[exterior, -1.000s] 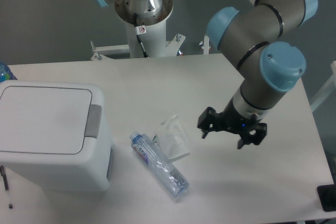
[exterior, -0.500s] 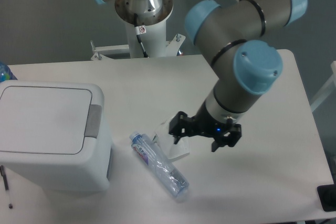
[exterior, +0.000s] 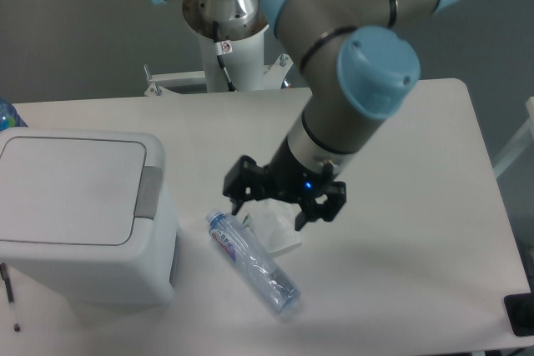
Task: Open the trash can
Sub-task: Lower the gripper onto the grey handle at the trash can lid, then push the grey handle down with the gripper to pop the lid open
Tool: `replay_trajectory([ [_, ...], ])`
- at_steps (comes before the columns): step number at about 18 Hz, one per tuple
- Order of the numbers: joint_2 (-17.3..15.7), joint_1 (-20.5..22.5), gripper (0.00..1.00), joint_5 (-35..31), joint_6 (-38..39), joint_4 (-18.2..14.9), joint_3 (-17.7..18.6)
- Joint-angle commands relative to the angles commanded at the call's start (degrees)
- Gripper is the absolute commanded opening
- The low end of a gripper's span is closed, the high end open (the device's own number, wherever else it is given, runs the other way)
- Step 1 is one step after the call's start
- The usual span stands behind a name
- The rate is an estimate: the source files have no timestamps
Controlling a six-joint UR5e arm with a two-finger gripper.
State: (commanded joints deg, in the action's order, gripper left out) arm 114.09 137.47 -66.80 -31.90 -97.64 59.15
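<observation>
Leftward across the desk the arm has swept over the past second, carrying the end effector from the right side to a spot above the crumpled clear wrapper, its two fingers spread apart and gripping nothing. Nearest me, at the front of the desk, a clear plastic bottle lies on its side, slanting from the wrapper down toward the front edge. At the left front stands the trash can, a big white box with its flat lid fully down and its grey push latch on the edge facing the arm. The end effector is near the bin but apart from it, the latch untouched. So I judge the task barely begun: the approach is under way, and pressing the latch and getting the lid up both remain. Behind it all rises the arm's base column.
</observation>
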Motion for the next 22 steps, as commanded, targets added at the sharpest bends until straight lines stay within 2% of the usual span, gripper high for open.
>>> replay_trajectory([
  [5, -0.8, -3.7, 1.00, 0.2, 0.8, -0.2, 0.9],
  [22, 0.3, -6.0, 1.00, -0.4, 1.1, 0.2, 2.1],
])
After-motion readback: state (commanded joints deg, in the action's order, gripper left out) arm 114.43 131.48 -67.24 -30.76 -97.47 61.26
